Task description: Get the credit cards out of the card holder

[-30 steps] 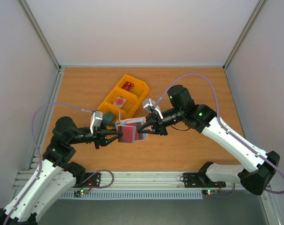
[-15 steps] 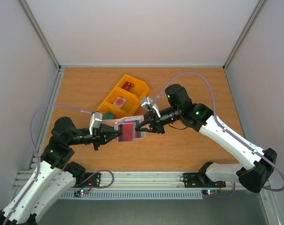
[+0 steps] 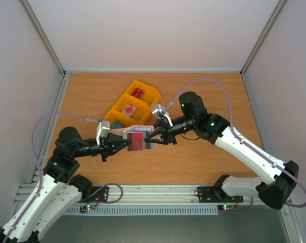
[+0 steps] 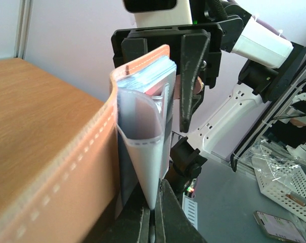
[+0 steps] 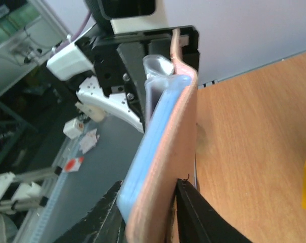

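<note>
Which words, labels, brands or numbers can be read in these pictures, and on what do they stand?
None can be read.
The card holder shows no print.
The cards in the tray are too small to tell.

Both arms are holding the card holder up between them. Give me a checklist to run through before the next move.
1. Left pincer clamped on the card holder at its pocket edge: ok.
2. Right pincer straddles the holder's opposite edge; whether the grip is firm: cannot tell.
3. Holder's inside faces up, visible from above: ok.
4. Red card out of the holder: not ok, it sits in a pocket.
</note>
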Controlling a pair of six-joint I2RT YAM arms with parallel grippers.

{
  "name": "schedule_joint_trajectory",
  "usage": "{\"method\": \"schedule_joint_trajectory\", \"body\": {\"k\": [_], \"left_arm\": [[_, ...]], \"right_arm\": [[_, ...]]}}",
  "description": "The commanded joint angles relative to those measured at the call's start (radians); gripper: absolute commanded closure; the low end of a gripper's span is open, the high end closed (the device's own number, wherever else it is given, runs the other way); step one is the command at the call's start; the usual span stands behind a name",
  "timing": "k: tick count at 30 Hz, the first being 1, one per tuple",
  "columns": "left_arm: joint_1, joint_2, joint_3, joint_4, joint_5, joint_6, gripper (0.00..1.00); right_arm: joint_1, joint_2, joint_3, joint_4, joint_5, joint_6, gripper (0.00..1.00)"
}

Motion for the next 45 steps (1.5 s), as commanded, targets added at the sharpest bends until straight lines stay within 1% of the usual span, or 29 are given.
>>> {"method": "schedule_joint_trajectory", "body": {"k": [1, 5, 6, 8, 11, 12, 13, 15, 16, 17, 23, 25, 27, 30, 32, 33, 34, 35, 36, 37, 38, 39, 40, 42, 45], "left_arm": [[-0.002, -0.01, -0.011, 0.032, -0.023, 0.007, 1.0], [-0.002, -0.01, -0.013, 0.037, -0.019, 0.007, 1.0], [-0.002, -0.011, -0.014, 0.041, -0.02, 0.007, 1.0], [-0.002, -0.01, -0.019, 0.049, -0.022, 0.006, 1.0], [-0.002, -0.009, -0.022, 0.055, -0.021, 0.001, 1.0], [-0.002, -0.01, -0.02, 0.049, -0.024, 0.001, 1.0], [-0.002, -0.012, -0.017, 0.037, -0.027, 0.002, 0.95], [-0.002, -0.019, -0.004, 0.001, -0.037, 0.011, 0.66], [-0.002, -0.025, 0.003, -0.021, -0.047, 0.02, 0.58], [-0.002, -0.029, 0.012, -0.044, -0.055, 0.033, 0.53], [0.003, -0.057, 0.07, -0.147, -0.15, 0.158, 0.41], [0.007, -0.072, 0.102, -0.175, -0.224, 0.225, 0.35], [0.014, -0.079, 0.138, -0.203, -0.307, 0.274, 0.32], [0.025, -0.093, 0.18, -0.221, -0.387, 0.337, 0.3], [0.03, -0.101, 0.19, -0.211, -0.39, 0.344, 0.3], [0.032, -0.104, 0.188, -0.198, -0.351, 0.342, 0.34], [0.033, -0.101, 0.183, -0.183, -0.264, 0.342, 0.41], [0.034, -0.098, 0.17, -0.162, -0.15, 0.344, 0.49], [0.033, -0.089, 0.151, -0.109, -0.029, 0.331, 0.52], [0.032, -0.077, 0.124, -0.035, 0.051, 0.269, 0.52], [0.028, -0.061, 0.094, 0.034, 0.086, 0.126, 0.52], [0.024, -0.045, 0.073, 0.06, 0.074, 0.048, 0.53], [0.021, -0.025, 0.066, 0.049, 0.053, -0.012, 0.55], [0.012, -0.002, 0.057, 0.039, 0.007, 0.009, 0.56], [0.0, 0.021, 0.049, 0.037, -0.07, 0.022, 0.55]], "right_arm": [[0.02, 0.01, -0.015, 0.146, 0.029, 0.087, 0.74], [0.02, 0.022, -0.014, 0.158, 0.043, 0.092, 0.74], [0.02, 0.027, -0.014, 0.163, 0.041, 0.097, 0.75], [0.027, 0.031, -0.014, 0.164, 0.041, 0.099, 0.82], [0.029, 0.025, -0.022, 0.176, 0.028, 0.098, 0.96], [0.029, 0.017, -0.027, 0.181, 0.027, 0.098, 0.98], [0.029, 0.006, -0.034, 0.18, 0.039, 0.096, 0.99], [0.023, -0.011, -0.043, 0.166, 0.068, 0.088, 0.99], [0.018, -0.018, -0.048, 0.153, 0.083, 0.086, 0.99], [0.011, -0.021, -0.054, 0.144, 0.092, 0.087, 0.99], [-0.014, -0.027, -0.074, 0.152, 0.125, 0.128, 0.99], [-0.019, -0.031, -0.08, 0.158, 0.156, 0.139, 0.99], [-0.025, -0.04, -0.088, 0.168, 0.186, 0.155, 0.99], [-0.03, -0.05, -0.091, 0.169, 0.251, 0.17, 0.99], [-0.031, -0.049, -0.088, 0.168, 0.276, 0.177, 0.99], [-0.031, -0.046, -0.087, 0.169, 0.277, 0.18, 0.99], [-0.032, -0.043, -0.085, 0.175, 0.276, 0.185, 0.99], [-0.03, -0.04, -0.083, 0.186, 0.275, 0.192, 0.99], [-0.03, -0.036, -0.083, 0.192, 0.275, 0.197, 0.99], [-0.029, -0.034, -0.08, 0.196, 0.275, 0.201, 0.99], [-0.03, -0.032, -0.077, 0.196, 0.275, 0.202, 0.99], [-0.03, -0.028, -0.073, 0.196, 0.27, 0.202, 0.99], [-0.029, -0.028, -0.071, 0.197, 0.262, 0.202, 0.99], [-0.027, -0.024, -0.07, 0.204, 0.241, 0.202, 0.99], [-0.023, -0.018, -0.065, 0.201, 0.216, 0.193, 0.99]]}}
